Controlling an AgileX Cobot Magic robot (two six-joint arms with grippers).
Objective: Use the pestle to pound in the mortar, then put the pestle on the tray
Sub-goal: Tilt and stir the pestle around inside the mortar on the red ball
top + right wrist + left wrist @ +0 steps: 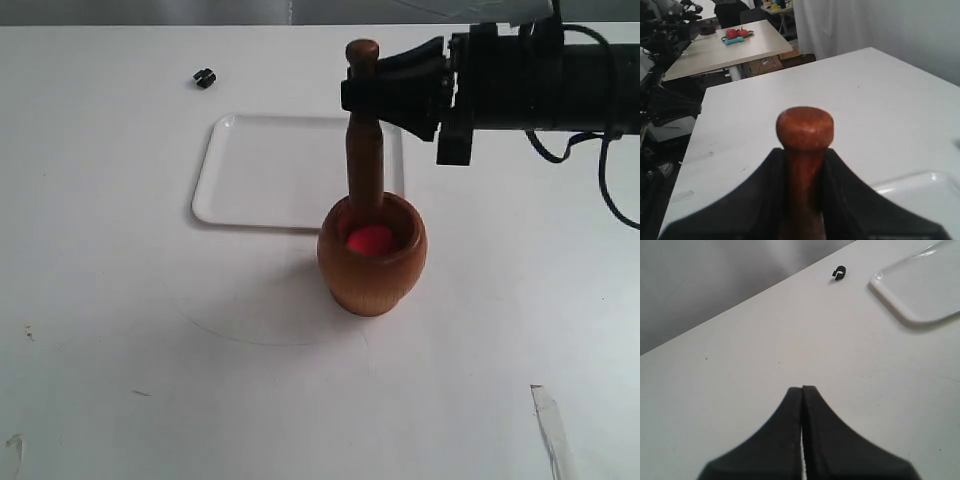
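The reddish-brown mortar (372,258) stands on the white table in front of the white tray (290,172). Something red (370,239) lies inside it. The pestle (364,140) stands upright with its thick end down in the mortar and its knob (804,127) on top. My right gripper (362,92) is shut on the pestle's thin neck just below the knob, reaching in from the right. My left gripper (802,388) is shut on nothing, well above bare table away from the mortar; a corner of the tray (920,287) shows in its view. The exterior view does not show it.
A small black clip (204,78) lies on the table beyond the tray's far left corner, also the black clip (839,273) in the left wrist view. A strip of tape (550,425) sits near the front right.
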